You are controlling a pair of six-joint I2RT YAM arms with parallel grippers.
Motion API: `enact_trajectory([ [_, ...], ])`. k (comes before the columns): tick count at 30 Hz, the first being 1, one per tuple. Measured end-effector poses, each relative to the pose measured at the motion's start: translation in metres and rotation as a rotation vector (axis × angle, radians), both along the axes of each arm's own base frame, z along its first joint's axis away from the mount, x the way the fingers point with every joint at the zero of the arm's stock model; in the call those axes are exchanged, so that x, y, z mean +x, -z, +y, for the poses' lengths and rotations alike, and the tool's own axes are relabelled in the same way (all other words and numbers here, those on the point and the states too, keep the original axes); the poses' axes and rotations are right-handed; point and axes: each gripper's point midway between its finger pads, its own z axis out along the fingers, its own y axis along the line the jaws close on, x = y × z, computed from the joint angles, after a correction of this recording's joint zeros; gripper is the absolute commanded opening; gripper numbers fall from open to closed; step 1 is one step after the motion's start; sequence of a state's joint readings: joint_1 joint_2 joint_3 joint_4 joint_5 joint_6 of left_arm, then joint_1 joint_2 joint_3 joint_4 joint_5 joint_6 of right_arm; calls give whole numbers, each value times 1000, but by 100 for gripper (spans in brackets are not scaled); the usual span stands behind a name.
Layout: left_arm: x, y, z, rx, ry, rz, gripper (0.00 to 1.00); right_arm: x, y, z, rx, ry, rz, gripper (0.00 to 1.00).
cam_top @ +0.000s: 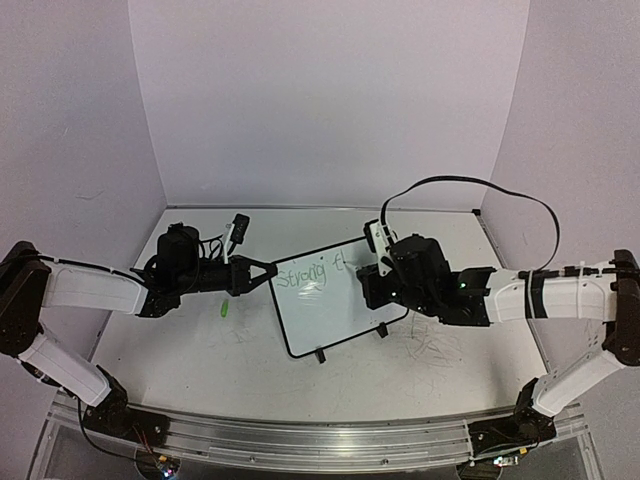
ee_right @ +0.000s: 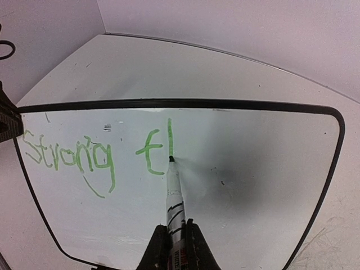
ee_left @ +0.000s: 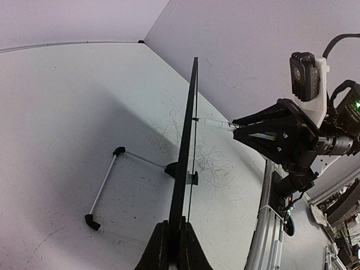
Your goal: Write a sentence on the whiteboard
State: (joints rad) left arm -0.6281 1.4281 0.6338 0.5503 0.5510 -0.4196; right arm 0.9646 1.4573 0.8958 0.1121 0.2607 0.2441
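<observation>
Looking like a robotics lab cell: plain panel walls (cam_top: 320,100) boxing in a scuffed white table (cam_top: 190,350), left arm (cam_top: 90,288) and right arm (cam_top: 570,292) sitting bolted on an aluminium rail (cam_top: 300,443), cable (cam_top: 480,183) looping loose.

Right wrist view: lower barrel of the marker (ee_right: 173,191) is buried between the right jaws, and its label is cut by the bottom edge and unreadable. The lower rim of the whiteboard (ee_right: 332,169) runs out of frame. A grey speck (ee_right: 107,127) above the sentence (ee_right: 95,154) is too blurred to identify.

Left wrist view: board is seen edge-on, so its writing face is hidden. The left jaws are clipped by the bottom edge.

Overhead: the right arm (cam_top: 440,285) covers the board's top right corner and the right jaws. Writing is legible only to "Strong t". A small green object (cam_top: 225,309) on the tabletop (cam_top: 180,350) is too small to tell.
</observation>
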Motion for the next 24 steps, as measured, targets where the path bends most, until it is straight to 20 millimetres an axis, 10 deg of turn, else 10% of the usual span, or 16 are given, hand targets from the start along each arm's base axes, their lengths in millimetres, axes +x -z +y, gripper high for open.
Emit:
enact_trajectory([
  [24,0,0,0,0,1,-1,0,-5,6,0,12,-7,30,0],
])
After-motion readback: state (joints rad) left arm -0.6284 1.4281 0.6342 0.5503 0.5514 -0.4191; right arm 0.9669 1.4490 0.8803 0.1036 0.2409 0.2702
